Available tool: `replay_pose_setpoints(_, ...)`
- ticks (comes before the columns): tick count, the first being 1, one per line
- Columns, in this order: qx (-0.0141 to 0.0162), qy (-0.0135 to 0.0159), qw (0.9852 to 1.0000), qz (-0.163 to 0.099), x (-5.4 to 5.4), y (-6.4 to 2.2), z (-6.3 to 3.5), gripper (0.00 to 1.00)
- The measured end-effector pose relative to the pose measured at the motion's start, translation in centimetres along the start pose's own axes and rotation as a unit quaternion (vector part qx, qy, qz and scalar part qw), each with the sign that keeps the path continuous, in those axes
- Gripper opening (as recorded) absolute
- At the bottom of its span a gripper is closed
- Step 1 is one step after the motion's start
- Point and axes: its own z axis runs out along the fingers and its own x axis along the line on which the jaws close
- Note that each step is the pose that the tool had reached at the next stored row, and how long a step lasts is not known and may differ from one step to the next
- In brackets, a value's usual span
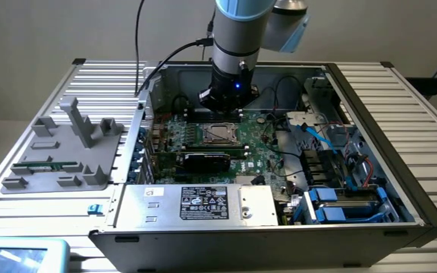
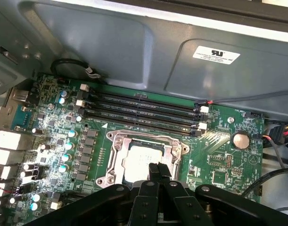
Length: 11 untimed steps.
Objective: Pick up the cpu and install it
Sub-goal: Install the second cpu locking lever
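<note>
Hanging low over the green circuit board [image 2: 219, 155], the black end effector [image 2: 159, 170] is clenched tight, holding nothing. Just past its tips, the small flat silver square cpu [image 2: 139, 157] lies inside the square metal socket frame [image 2: 116, 141]. Farther back run long black memory slots [image 2: 144, 106], then the grey metal case wall [image 2: 111, 42].

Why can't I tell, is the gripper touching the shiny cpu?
Cannot tell. In the wrist view the gripper overlaps the cpu in its socket, hiding any contact or gap.

Plain beige wall [image 1: 66, 28] (evenly lit), ribbed metal table [image 1: 423, 131]
</note>
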Motion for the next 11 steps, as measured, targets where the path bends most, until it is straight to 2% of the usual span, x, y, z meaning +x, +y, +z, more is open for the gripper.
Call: replay_pose_setpoints(11,0.0,0.0002,1.0,0.0,0.0,-0.02,-0.01,0.09)
